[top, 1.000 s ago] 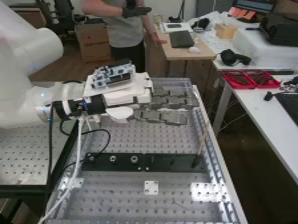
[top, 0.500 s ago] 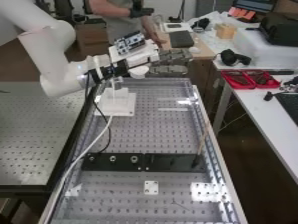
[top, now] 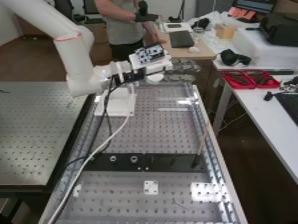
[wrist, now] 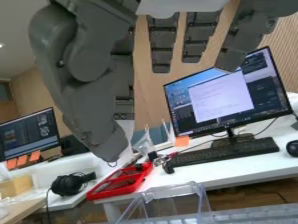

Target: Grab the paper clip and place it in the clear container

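The hand [top: 181, 69] is over the bench's far edge in the high view, held out from the white arm toward the right. Seen from the wrist, the hand [wrist: 86, 75] has its fingers long and nearly straight, with the thumb apart from them and no object visible between. A clear container [wrist: 174, 192] with an open top stands below and beyond the fingertips in the wrist view, not touching them.
The perforated bench [top: 149, 132] carries a white plate [top: 120, 106], a black strip [top: 166, 162] and a thin upright stick [top: 202, 142]. On the side table are red trays [top: 249, 79] and headphones [top: 235, 57]. Cables [top: 100, 145] hang from the arm.
From above the bench's middle, the hand has moved to its far end, then a little farther right and slightly down. The white plate has come into sight behind it.
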